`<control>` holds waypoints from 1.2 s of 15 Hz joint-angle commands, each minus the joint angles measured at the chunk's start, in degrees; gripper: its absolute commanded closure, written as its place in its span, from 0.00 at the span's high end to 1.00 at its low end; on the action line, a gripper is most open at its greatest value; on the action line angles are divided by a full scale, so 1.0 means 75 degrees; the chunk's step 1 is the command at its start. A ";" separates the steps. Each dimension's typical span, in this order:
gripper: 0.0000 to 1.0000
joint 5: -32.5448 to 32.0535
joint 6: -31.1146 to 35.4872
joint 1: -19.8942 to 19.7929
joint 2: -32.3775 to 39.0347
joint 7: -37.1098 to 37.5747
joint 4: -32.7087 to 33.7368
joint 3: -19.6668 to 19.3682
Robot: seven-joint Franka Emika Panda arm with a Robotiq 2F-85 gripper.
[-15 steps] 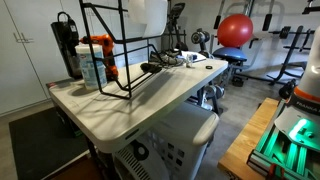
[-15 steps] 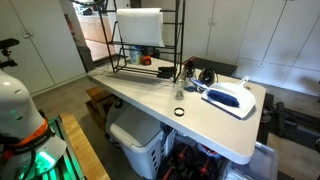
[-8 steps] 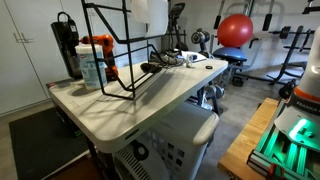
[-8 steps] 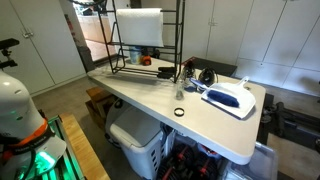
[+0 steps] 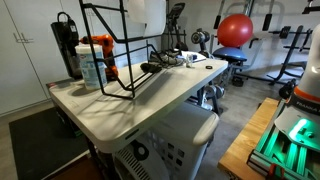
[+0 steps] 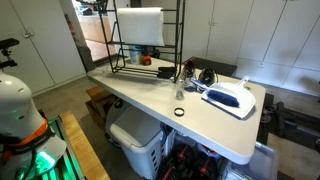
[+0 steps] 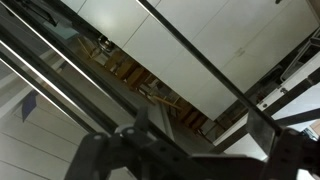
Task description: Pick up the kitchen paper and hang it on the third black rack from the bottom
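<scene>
Gripper (image 7: 185,150) sits dark and blurred at six o'clock in the wrist view; I cannot tell its grip. Paper (image 6: 140,27) hangs, seemingly, high on the rack (image 6: 181,40), at eleven o'clock.

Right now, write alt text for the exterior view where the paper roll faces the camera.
A white kitchen paper roll sits high in a black wire rack at the far end of a white table. A blue-and-white object lies near the table's right end.
</scene>
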 commanded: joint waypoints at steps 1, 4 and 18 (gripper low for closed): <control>1.00 0.0031 0.0382 0.0563 0.0292 -0.0156 0.0583 -0.0523; 1.00 0.0050 0.0692 0.1238 0.0448 -0.0205 0.0945 -0.0961; 1.00 0.0298 0.0870 0.0991 0.0496 -0.0469 0.0537 -0.0973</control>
